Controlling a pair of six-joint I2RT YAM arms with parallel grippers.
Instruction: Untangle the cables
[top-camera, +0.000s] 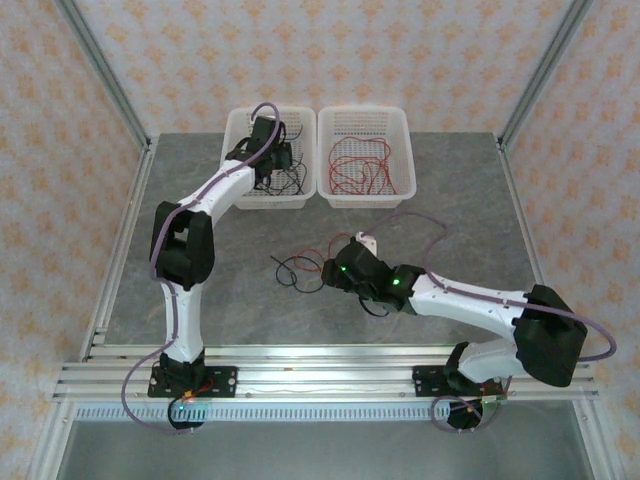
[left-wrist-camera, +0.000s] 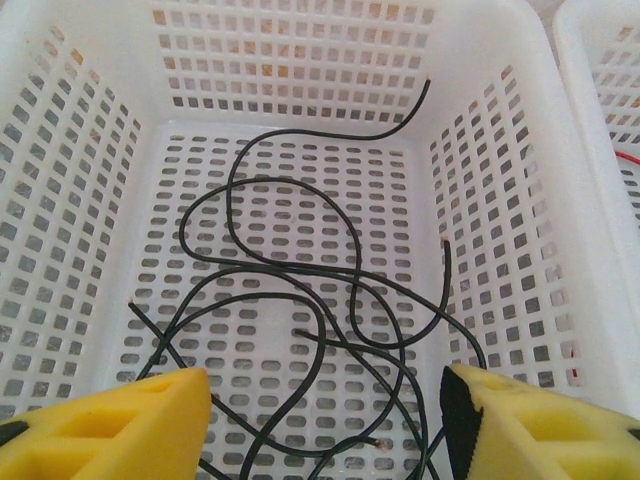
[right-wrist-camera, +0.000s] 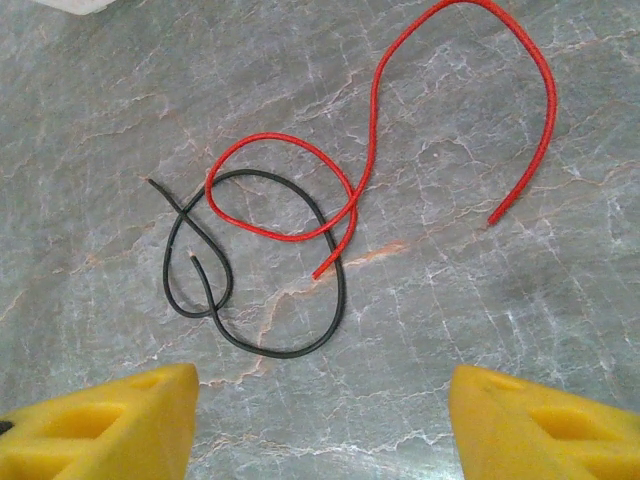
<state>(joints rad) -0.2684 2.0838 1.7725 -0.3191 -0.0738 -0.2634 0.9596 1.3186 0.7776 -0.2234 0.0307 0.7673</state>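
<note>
Your left gripper (left-wrist-camera: 325, 400) hangs inside the left basket (left-wrist-camera: 90, 200), its yellow fingers spread wide with nothing between them. Below it the black cables (left-wrist-camera: 352, 272) sprawl over the perforated floor in slack, overlapping curves, one end propped against the far wall. The right basket (top-camera: 362, 108) holds only the red cables (top-camera: 360, 165), so the two white plastic tubs look like sorting bins, one colour each.

Your right gripper (right-wrist-camera: 322, 400) hovers over the table (right-wrist-camera: 120, 100), fingers equally spread and empty, framing the last tangled pair. The black cable (right-wrist-camera: 335, 290) makes a wide loop with a small tight curl at its left. The red cable (right-wrist-camera: 372, 120) loops across it, crossing the black line in two or three places, then sweeps off in a tall arch to the right.

Both wires are thin, smooth and springy – they keep their curls instead of lying flat. The grey marbled surface is hard and slick, so expect a pinched wire to drag its partner along. The red arch, well apart from the black, looks like the cleaner place to grasp.
</note>
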